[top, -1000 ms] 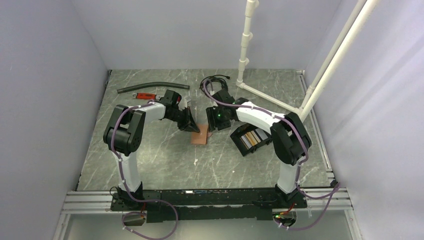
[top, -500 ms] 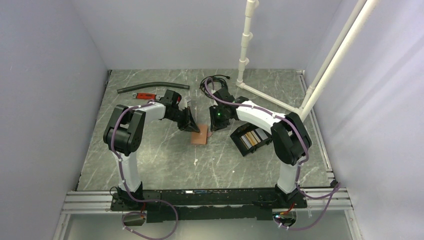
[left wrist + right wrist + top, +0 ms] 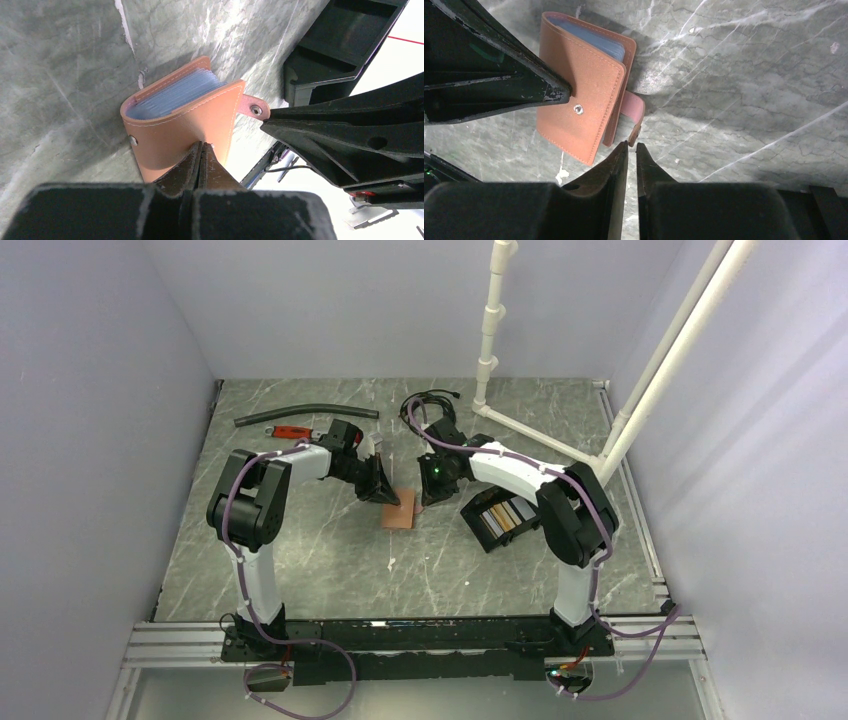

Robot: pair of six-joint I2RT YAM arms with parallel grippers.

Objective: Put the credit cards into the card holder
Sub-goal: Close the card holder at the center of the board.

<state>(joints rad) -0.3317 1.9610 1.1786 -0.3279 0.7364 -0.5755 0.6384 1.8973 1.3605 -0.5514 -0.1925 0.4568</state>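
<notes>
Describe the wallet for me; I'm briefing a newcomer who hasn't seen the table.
On the grey marbled table, find the black card holder at right. Just left of it lies the wallet: a small tan leather fold with a snap strap, not a rigid tray.

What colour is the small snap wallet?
Tan-brown wallet, with a pinkish strap; clearest in the right wrist view.

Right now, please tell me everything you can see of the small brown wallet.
The wallet looks like tan leather with pale stitching, a metal snap on its cover and a strap left unfastened. Bluish clear sleeves show inside. It lies ajar on the grey marbled table. The shut left pincer presses its cover; the right pincer, nearly closed, stands at the strap's end.
</notes>
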